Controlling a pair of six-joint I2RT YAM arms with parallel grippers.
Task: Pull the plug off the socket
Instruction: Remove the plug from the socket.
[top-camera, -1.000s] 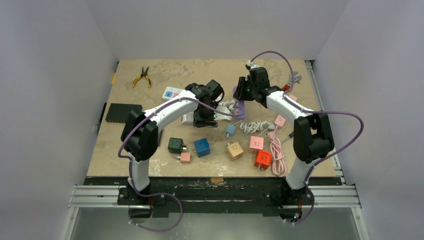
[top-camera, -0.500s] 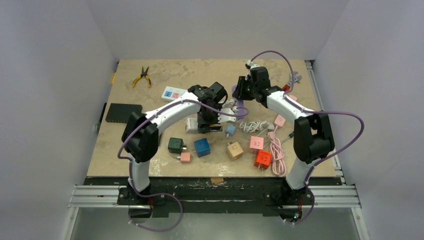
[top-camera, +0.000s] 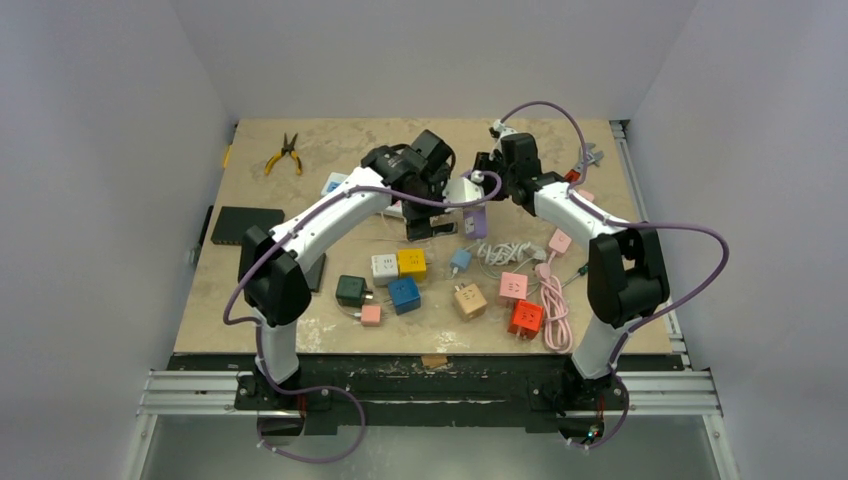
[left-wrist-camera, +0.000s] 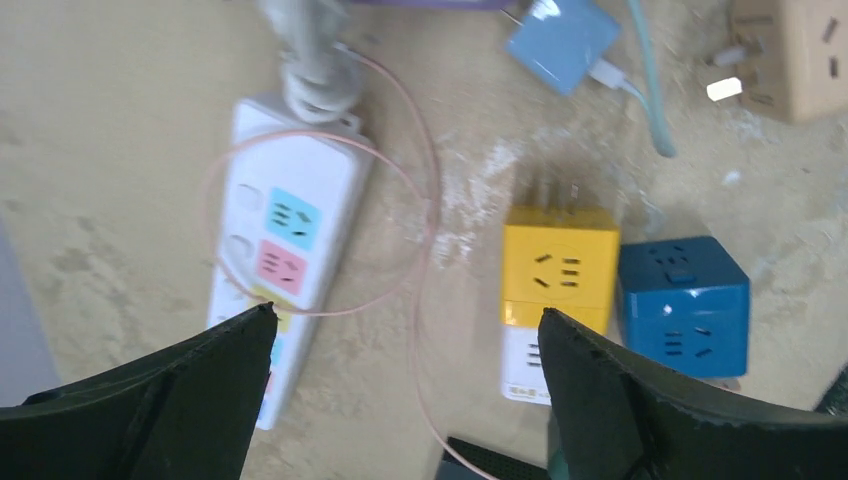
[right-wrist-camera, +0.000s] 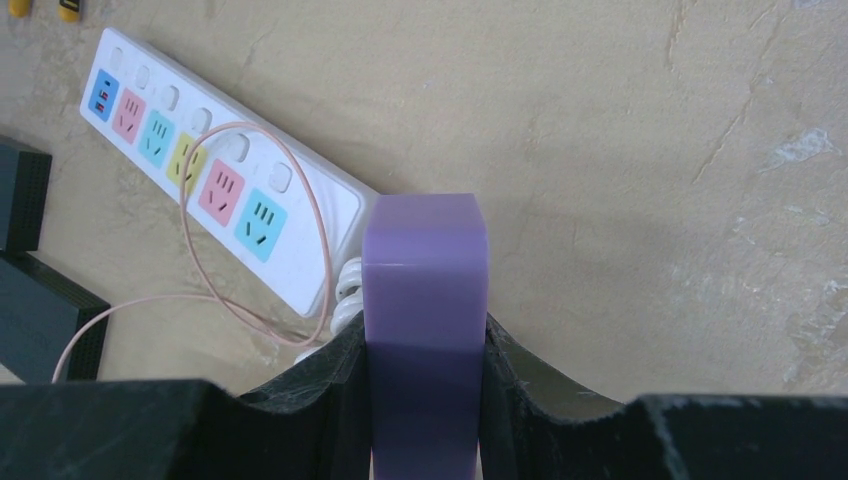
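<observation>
Right gripper (right-wrist-camera: 425, 345) clamps the purple plug (right-wrist-camera: 425, 265) by flat sides — light, rigid, probably slippery; left gripper (left-wrist-camera: 405, 315) gapes empty.

The left gripper (left-wrist-camera: 405, 315) is opening wide and lifting away. The yellow cube (top-camera: 411, 262) and white cube (top-camera: 383, 266) are now lying freed beneath it.

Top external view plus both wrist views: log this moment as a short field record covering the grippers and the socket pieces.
left gripper: open, empty
right gripper: shut on purple cube
power strip: lying flat, thin pink cable looped over it
strip sockets in view: all free, nothing plugged in
yellow cube: touching white cube
blue cube: right beside the yellow one
</observation>
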